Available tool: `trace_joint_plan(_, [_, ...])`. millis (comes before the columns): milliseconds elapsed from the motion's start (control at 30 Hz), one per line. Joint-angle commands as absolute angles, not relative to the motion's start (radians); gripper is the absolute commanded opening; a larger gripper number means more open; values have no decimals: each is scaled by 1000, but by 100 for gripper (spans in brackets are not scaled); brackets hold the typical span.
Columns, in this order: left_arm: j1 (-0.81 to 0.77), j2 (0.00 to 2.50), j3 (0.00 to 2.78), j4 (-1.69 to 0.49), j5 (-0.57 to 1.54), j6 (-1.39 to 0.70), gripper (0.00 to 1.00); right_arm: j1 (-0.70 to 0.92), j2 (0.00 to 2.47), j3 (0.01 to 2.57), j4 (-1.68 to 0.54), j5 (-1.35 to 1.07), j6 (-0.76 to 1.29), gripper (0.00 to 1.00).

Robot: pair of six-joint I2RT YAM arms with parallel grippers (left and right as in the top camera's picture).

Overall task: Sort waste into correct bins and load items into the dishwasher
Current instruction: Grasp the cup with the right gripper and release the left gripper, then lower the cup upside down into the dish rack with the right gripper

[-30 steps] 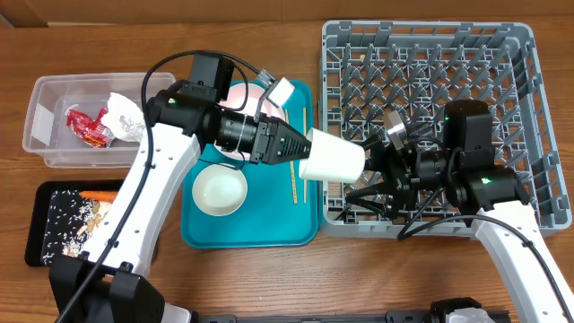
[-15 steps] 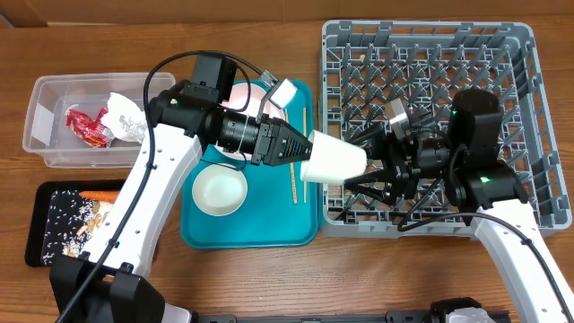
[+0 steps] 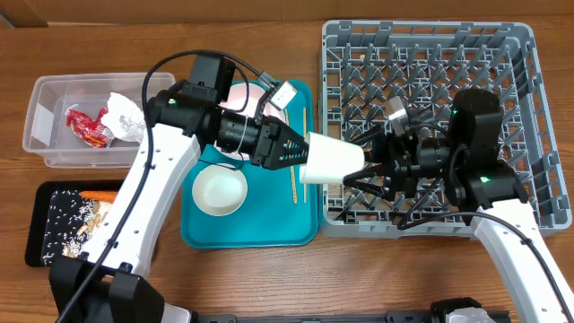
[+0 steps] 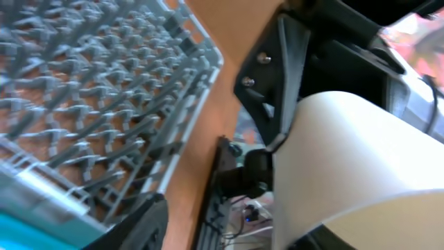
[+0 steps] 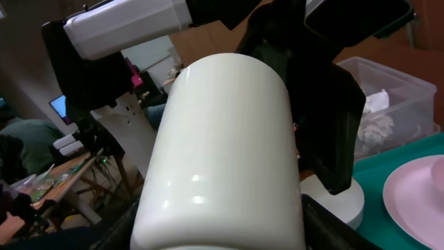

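Your cup [image 3: 332, 161] hangs on its side in the air, just off the right edge of the tray [image 3: 269, 229] and at the near-left corner of the rack [image 3: 430, 31]. One end points at each arm. The right gripper [image 3: 366, 170] has its jaws against both sides of the cup and looks clamped on it. The left gripper [image 3: 291, 151] has its jaws apart, and one finger stands clear of the cup in the left wrist view.

Expect the cup to be light, stiff and glossy, so probably slippery and breakable if dropped. Hold it squarely across the straight wall, not on the thin rim. The end facing the left arm is the mouth.
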State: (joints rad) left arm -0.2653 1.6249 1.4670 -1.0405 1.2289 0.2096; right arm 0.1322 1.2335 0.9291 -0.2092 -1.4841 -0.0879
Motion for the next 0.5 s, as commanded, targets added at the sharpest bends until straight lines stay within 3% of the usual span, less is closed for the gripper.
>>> trace_joint_plan(0, [-195,1618,1482,-1039,1102,217,54,139,1221,949,-203,-1389,3,41])
trace_joint_plan(300, [-89,1618,1482,-1053,1053,209,53,114,1221,953,-274,-917,189,37])
trace_joint_plan(467, [-87,1618,1482,-1070,1029,209,52,105,1220,1081,-604,-481,175,33])
